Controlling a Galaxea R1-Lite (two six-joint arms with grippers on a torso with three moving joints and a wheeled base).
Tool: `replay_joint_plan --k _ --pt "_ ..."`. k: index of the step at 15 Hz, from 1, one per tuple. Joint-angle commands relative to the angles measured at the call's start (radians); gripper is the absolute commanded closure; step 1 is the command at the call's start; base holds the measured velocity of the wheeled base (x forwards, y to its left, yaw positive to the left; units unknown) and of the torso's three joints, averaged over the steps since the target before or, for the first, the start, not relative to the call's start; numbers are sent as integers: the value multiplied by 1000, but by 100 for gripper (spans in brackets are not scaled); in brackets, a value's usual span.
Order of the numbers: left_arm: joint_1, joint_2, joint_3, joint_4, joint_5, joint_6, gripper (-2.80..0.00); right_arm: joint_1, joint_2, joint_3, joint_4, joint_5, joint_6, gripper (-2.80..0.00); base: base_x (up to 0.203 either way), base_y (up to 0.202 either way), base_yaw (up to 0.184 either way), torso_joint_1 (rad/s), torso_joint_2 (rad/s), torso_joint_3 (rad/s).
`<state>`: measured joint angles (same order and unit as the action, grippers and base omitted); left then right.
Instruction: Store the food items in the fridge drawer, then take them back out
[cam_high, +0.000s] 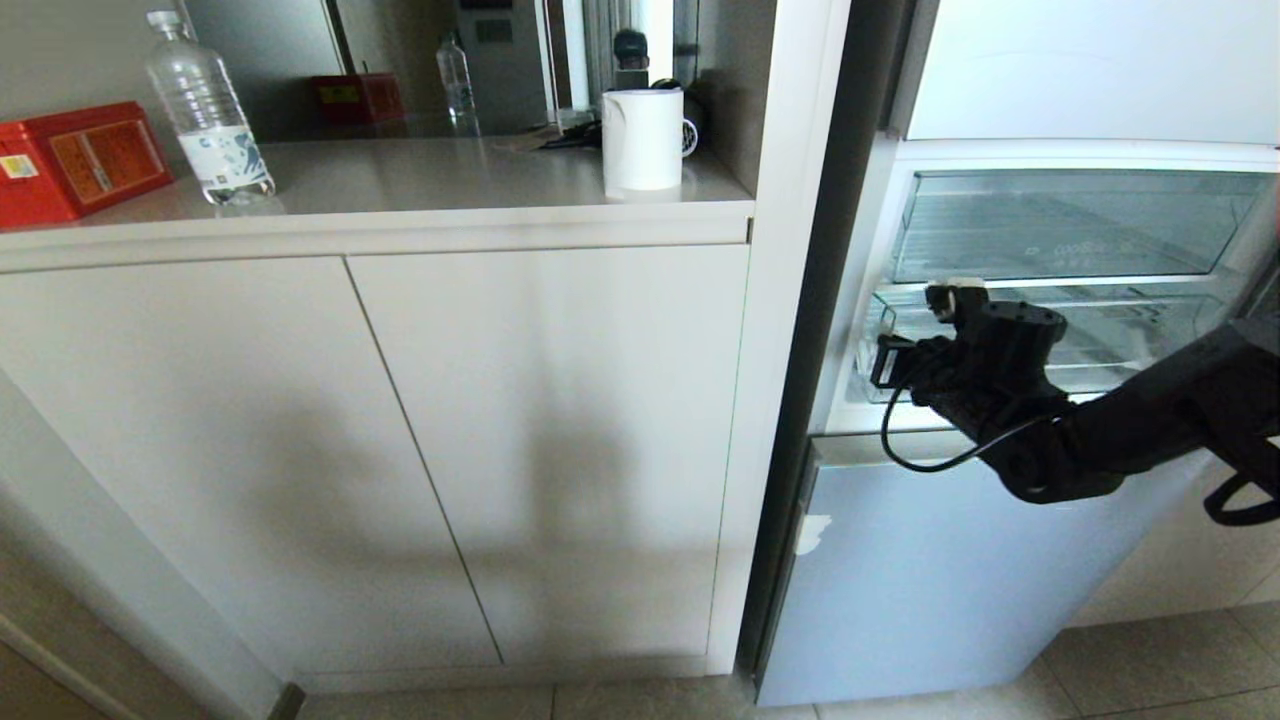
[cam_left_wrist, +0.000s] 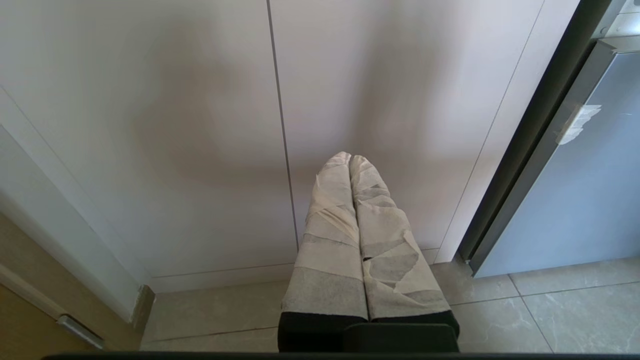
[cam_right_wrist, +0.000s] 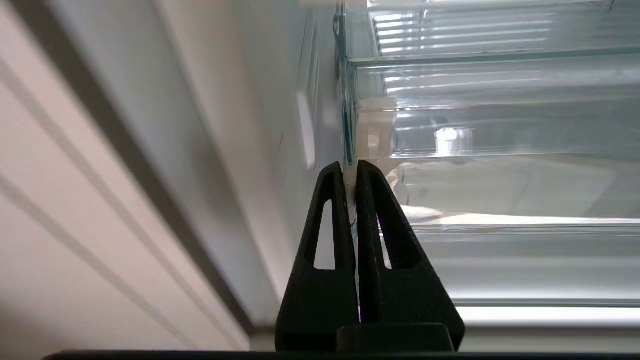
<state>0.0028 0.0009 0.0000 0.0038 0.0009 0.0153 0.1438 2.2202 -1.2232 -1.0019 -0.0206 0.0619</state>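
The shallow clear plastic fridge drawer (cam_high: 1060, 330) with its white front strip is sitting under the taller clear drawer (cam_high: 1070, 225), its left front corner being pinched by the right tool (cam_right_wrist: 351, 172), long axis running rightward; left tool (cam_left_wrist: 350, 165), pressed together, is idling beside the cabinet.

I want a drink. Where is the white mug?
In the head view the white mug stands on the counter, at its right end beside the white wall panel next to the fridge, well right of the water bottle.
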Motion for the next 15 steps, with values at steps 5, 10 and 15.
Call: replay_joint_plan --k 5,10,15 --pt "0 1 0 -1 0 0 0 11 -222 302 -32 5 0 0 0 0 0 0 0 0" --pt "0 1 0 1 -1 0 0 20 -368 476 -35 2 3 0 0 0 0 0 0 0" --pt "0 1 0 0 0 0 0 31 -513 620 -33 -5 5 -280 0 0 0 0 0 0"
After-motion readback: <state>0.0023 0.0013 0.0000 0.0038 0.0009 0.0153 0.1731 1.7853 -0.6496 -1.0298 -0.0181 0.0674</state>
